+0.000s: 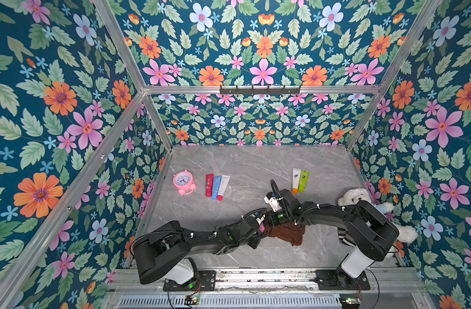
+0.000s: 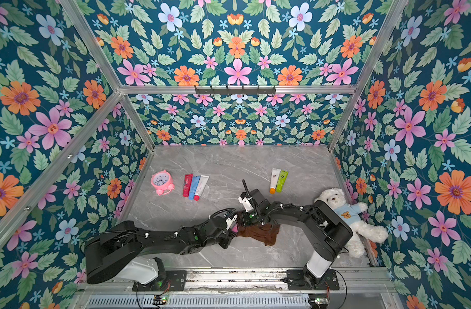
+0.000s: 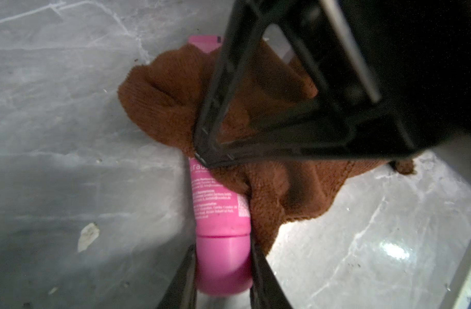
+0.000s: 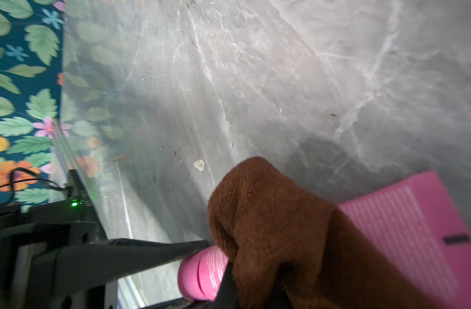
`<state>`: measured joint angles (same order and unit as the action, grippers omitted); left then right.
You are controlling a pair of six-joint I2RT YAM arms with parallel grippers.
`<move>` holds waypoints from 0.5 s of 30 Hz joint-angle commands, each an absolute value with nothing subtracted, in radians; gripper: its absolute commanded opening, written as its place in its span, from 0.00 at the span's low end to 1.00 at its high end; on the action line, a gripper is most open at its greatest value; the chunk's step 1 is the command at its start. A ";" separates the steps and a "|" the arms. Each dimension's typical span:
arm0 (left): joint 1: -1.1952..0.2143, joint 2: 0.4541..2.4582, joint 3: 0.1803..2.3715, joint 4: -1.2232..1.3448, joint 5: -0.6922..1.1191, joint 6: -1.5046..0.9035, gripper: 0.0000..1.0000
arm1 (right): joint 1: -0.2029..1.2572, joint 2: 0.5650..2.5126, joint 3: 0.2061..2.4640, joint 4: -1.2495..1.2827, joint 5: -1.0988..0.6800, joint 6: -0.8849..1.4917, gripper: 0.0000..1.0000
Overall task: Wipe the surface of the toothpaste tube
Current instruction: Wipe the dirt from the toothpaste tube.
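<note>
A pink toothpaste tube [image 3: 218, 211] lies low over the marble table, and my left gripper [image 3: 223, 256] is shut on its cap, one finger [image 4: 148, 254] on each side. A brown cloth [image 3: 170, 107] is draped over the tube's middle, leaving the flat end [image 4: 410, 222] and the cap [image 4: 199, 273] bare. My right gripper [image 4: 255, 294] is shut on the cloth and presses it against the tube. In both top views the two grippers meet near the table's front centre, over the cloth [image 1: 287, 234] [image 2: 263, 234]. Only a sliver of pink tube [image 1: 262, 227] shows there.
A pink alarm clock [image 1: 183, 182] and three tubes side by side [image 1: 217, 187] lie at the left rear. Two more tubes [image 1: 299, 180] lie at the right rear. A white teddy bear [image 2: 346, 211] leans at the right wall beside the right arm.
</note>
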<state>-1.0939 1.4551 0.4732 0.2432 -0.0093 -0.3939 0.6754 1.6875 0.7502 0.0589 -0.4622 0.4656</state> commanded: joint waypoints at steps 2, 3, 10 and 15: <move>-1.097 1.449 0.471 0.252 0.013 -0.376 0.00 | 0.585 1.672 0.696 -0.034 -0.306 0.434 0.00; -1.097 1.448 0.471 0.252 0.012 -0.376 0.00 | 0.566 1.668 0.691 -0.044 -0.296 0.424 0.00; -1.098 1.459 0.477 0.249 0.014 -0.374 0.00 | 0.556 1.607 0.680 -0.015 -0.352 0.417 0.00; -1.097 1.456 0.476 0.250 0.012 -0.376 0.00 | 0.642 1.578 0.668 0.006 -0.404 0.452 0.00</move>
